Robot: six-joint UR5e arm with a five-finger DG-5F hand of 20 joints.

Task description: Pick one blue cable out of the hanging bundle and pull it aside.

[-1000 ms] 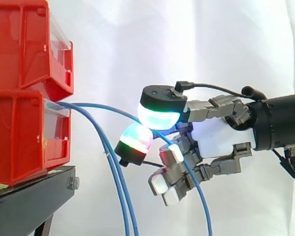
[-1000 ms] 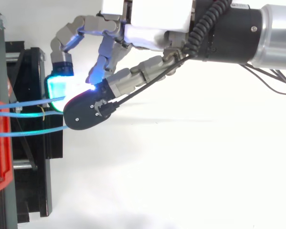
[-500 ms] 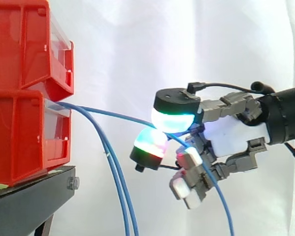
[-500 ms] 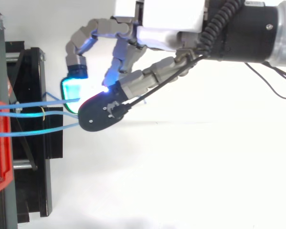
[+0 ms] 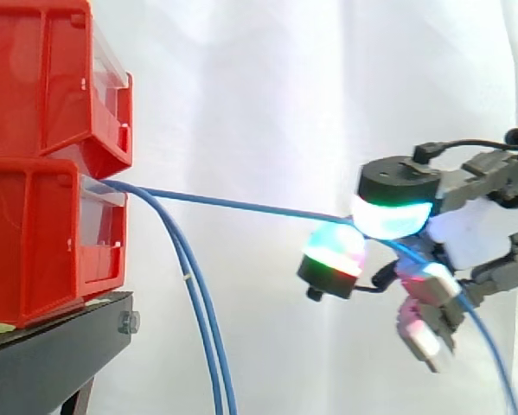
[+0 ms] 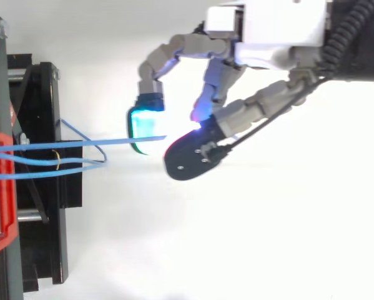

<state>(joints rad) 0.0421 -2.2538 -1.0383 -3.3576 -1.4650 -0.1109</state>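
A white curtain (image 5: 267, 104), hanging in soft folds, backs the scene in bright, even light. At left, two red bins (image 5: 34, 233), one stacked on the other, sit on a black stand (image 5: 51, 350). Seen from above, a plain white surface (image 6: 205, 250) lies beneath.

The hand (image 5: 456, 232) extends from the right edge, held level. Two glowing pads (image 5: 390, 216) pinch the blue cable (image 5: 241, 204) between them. The remaining fingers curl loosely underneath.

A robot lab test setup: red storage bins (image 5: 51, 164) stacked on a black stand (image 5: 51, 350) before a white curtain (image 5: 267, 104).
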